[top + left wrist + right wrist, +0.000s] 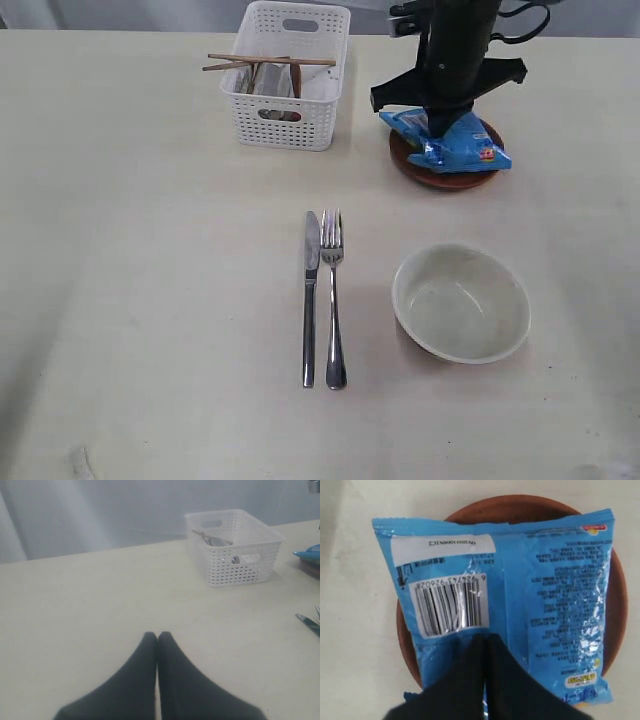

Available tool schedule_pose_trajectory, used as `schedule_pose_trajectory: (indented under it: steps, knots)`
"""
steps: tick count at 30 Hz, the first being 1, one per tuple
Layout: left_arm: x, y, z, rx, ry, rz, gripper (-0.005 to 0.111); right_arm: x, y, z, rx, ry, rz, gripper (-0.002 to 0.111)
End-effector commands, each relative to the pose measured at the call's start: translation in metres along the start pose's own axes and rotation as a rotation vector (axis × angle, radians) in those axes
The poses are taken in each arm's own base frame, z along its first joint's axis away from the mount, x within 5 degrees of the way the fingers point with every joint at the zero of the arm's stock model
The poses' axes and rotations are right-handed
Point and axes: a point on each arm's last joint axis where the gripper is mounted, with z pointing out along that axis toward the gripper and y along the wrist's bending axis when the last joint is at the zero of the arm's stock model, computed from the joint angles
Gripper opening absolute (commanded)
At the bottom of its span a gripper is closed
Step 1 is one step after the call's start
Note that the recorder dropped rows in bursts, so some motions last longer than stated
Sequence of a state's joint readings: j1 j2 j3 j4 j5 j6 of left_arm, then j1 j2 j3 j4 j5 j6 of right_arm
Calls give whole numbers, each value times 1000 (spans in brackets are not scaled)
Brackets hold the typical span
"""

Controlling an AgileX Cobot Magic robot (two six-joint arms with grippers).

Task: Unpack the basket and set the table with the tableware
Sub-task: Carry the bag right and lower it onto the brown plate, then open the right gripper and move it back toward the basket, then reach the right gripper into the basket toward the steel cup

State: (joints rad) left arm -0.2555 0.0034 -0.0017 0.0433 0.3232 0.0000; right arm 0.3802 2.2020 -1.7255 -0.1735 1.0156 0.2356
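Note:
My right gripper point(438, 128) is down on the blue snack packet point(465, 148), which lies on the reddish-brown plate point(440, 180). In the right wrist view the gripper point(486, 637) is shut, its tips pinching the packet point(545, 580) near the barcode, over the plate point(520, 507). The white basket point(290, 120) stands at the back with chopsticks point(270, 61) across its rim. A knife point(310, 300) and fork point(333, 300) lie side by side on the table point(150, 300), with the pale bowl point(400, 290) to their right. My left gripper point(158, 636) is shut and empty above bare table.
The left wrist view shows the basket point(235, 550) far ahead, the packet's edge point(309, 554) and the knife tip point(307, 623) at the side. A grey wall runs behind the table's far edge.

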Motion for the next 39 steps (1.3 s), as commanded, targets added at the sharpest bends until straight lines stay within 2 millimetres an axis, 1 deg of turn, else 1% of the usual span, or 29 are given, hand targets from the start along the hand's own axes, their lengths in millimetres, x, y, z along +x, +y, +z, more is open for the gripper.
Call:
schedule_pose_trajectory:
  steps: [1,6,8,10,13,14,16,17,20,21,23,24,25,27,29,31,33,37,39]
  knots:
    - [0,0,0,6,-1,2,0,-2,-4,1,8,-15,6,0]
    - [0,0,0,6,-1,2,0,-2,-4,0,8,-6,7,0]
    - [0,0,0,6,-1,2,0,-1,-6,-6,9,-5,10,0]
    - [0,0,0,6,-1,2,0,-2,-7,-17,6,-26,14,0]
    - [0,0,0,6,-1,2,0,-2,-10,-42,-12,-75,29,0]
    - [0,0,0,6,-1,2,0,-2,-11,-55,-28,-98,32,0]
    - [0,0,0,6,-1,2,0,0,-11,-72,-61,-131,39,0]
    - [0,0,0,6,-1,2,0,1,-10,-85,-92,-155,51,0]
    - [0,0,0,6,-1,2,0,5,-6,-114,-203,-204,62,0]
    - [0,0,0,6,-1,2,0,6,-3,-121,-248,-215,59,0]
    - [0,0,0,6,-1,2,0,8,7,-133,-378,-245,11,1]
    - [0,0,0,6,-1,2,0,8,13,-137,-439,-257,-24,5]
    - [0,0,0,6,-1,2,0,9,21,-140,-484,-272,-92,10]
    - [0,0,0,6,-1,2,0,12,37,-142,-513,-284,-200,25]
    - [0,0,0,6,-1,2,0,17,55,-142,-511,-285,-298,44]
    - [0,0,0,6,-1,2,0,20,70,-139,-477,-287,-370,54]
    - [0,0,0,6,-1,2,0,24,87,-137,-414,-307,-451,54]
    - [0,0,0,6,-1,2,0,27,118,-130,-343,-367,-577,54]
    - [0,0,0,6,-1,2,0,26,127,-120,-309,-386,-618,54]
